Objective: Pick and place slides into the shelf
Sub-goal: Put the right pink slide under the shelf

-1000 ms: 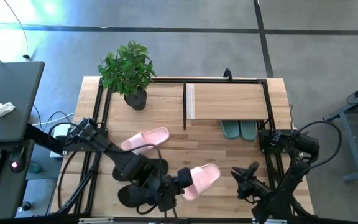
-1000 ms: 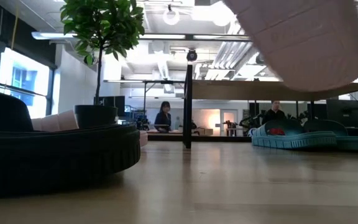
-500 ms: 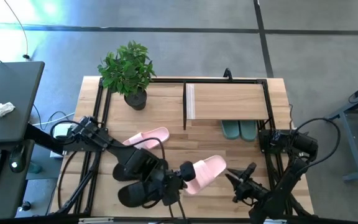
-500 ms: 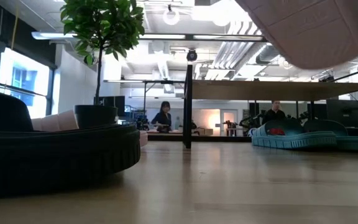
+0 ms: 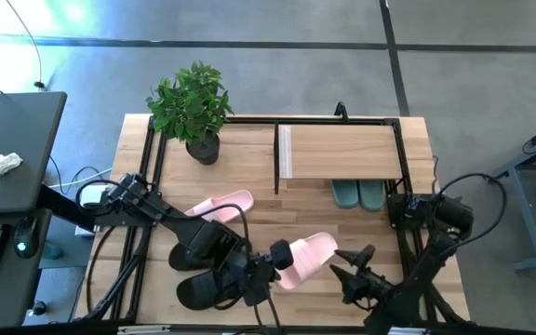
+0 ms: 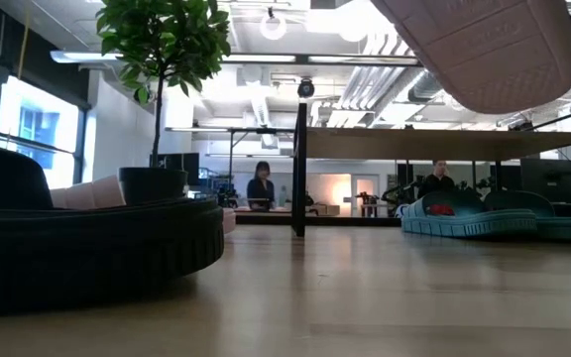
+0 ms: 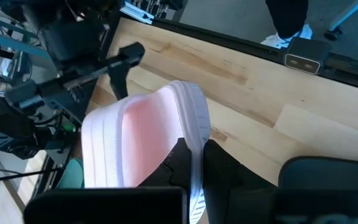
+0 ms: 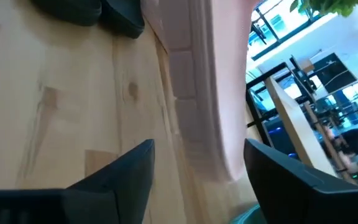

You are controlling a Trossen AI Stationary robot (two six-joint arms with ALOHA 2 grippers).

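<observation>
The left gripper pinches one pink slide above the table's front half, its long way pointing toward the spread right gripper. One more pink slide, two green slides and two black slides lie on the table.

— What surrounds the table?
— A grey concrete floor crossed by dark seams. Beyond the table's left edge stands a dark desk carrying a crumpled white cloth.
— And across the room?
— An open ceiling with white ducts and round lamps, bright windows at the left, and two people among distant furniture.
</observation>
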